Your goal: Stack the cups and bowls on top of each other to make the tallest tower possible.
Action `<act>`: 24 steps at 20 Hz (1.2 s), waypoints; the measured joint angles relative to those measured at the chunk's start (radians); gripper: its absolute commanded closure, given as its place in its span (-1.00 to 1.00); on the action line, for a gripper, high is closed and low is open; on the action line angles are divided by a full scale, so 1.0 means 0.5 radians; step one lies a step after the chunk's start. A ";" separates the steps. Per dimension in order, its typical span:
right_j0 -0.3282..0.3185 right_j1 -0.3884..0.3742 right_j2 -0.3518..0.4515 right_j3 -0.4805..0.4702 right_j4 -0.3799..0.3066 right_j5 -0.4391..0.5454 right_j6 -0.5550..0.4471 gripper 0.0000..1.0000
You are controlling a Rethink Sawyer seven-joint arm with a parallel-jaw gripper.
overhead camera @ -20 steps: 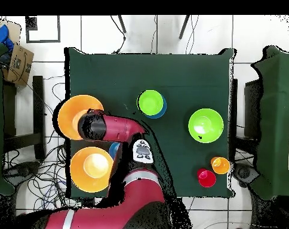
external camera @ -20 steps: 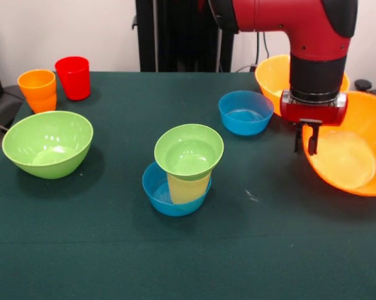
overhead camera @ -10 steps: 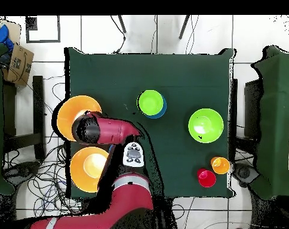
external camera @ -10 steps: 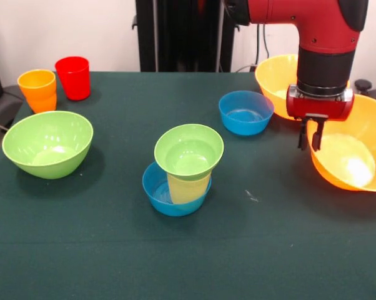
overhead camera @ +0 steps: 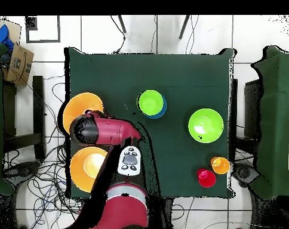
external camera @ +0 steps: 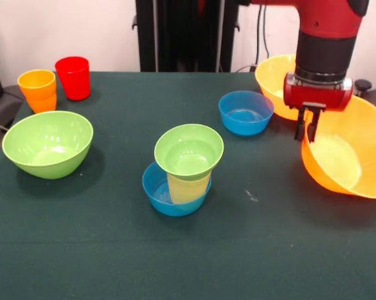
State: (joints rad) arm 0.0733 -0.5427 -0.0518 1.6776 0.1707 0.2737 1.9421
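Nearest on the green cloth surface (external camera: pixel 113 250) stands the tower (external camera: pixel 183 169): a small blue bowl (external camera: pixel 155 190) holding a pale yellow cup (external camera: pixel 188 187), with a small green bowl (external camera: pixel 188 152) seated on the cup's mouth. It is narrow in the middle and leans slightly, so the top bowl is a small, shaky landing spot. To the right, the pincer (external camera: pixel 305 123) is closed on the left rim of a big orange bowl (external camera: pixel 347 156), which hangs tilted with its near side low. The step in hand appears to be carrying this bowl to the tower. It is probably best to lift it clear, travel slowly so the thin rim does not slip, level it over the green bowl and lower it centred before letting go. All the pieces are glossy moulded plastic, smooth and likely slippery; the cups look translucent. Further back lie a large green bowl (external camera: pixel 47 144) at left, a second blue bowl (external camera: pixel 245 112) mid-surface and another big orange bowl (external camera: pixel 272 78) behind the arm. Farthest left stand an orange cup (external camera: pixel 37 90) and a red cup (external camera: pixel 73 77).
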 measured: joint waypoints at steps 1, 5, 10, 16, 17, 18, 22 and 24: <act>-0.006 -0.015 -0.004 -0.009 0.000 0.028 0.000 1.00; -0.087 -0.084 -0.007 -0.114 0.015 0.250 0.000 1.00; -0.186 -0.113 -0.010 -0.323 0.026 0.592 0.000 1.00; -0.284 -0.110 -0.005 -0.590 0.026 0.962 0.000 1.00; -0.318 -0.106 -0.002 -0.678 0.025 1.068 0.000 1.00; -0.335 -0.104 -0.002 -0.728 0.025 1.124 0.000 1.00; -0.414 -0.099 0.007 -0.918 0.021 1.327 0.000 1.00; -0.451 -0.093 0.014 -1.002 0.017 1.415 0.000 1.00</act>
State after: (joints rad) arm -0.1521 -0.5895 -0.0449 1.1766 0.1792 0.9812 1.9421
